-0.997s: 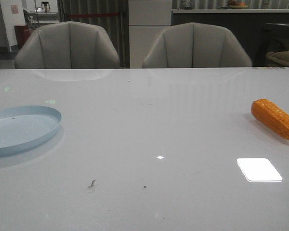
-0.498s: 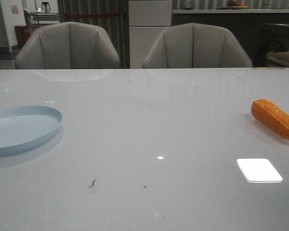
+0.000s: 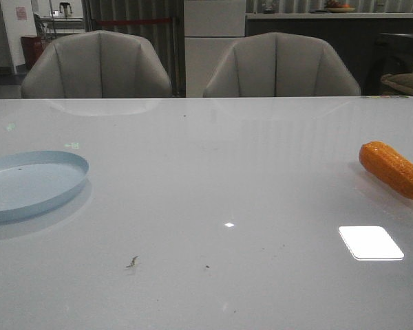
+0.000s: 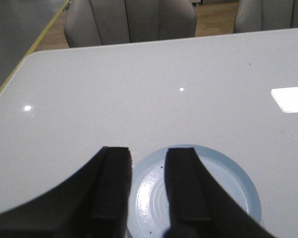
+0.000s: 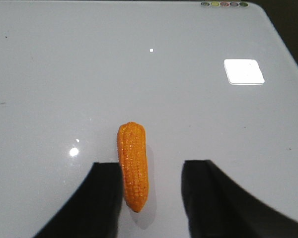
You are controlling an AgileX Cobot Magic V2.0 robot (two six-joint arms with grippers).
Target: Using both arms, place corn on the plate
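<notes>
at the table's right edge, corn (image 3: pixel 392 170) waits, plate (image 3: pixel 29 183) far left.
my right gripper (image 5: pixel 151 191) gapes empty, still high and well short of the cob. left gripper (image 4: pixel 149 186) narrowly parted, empty.

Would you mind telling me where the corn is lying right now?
The corn lies on the table at the far right of the front view, opposite the plate. The open right gripper is still high and well short of it.
</notes>
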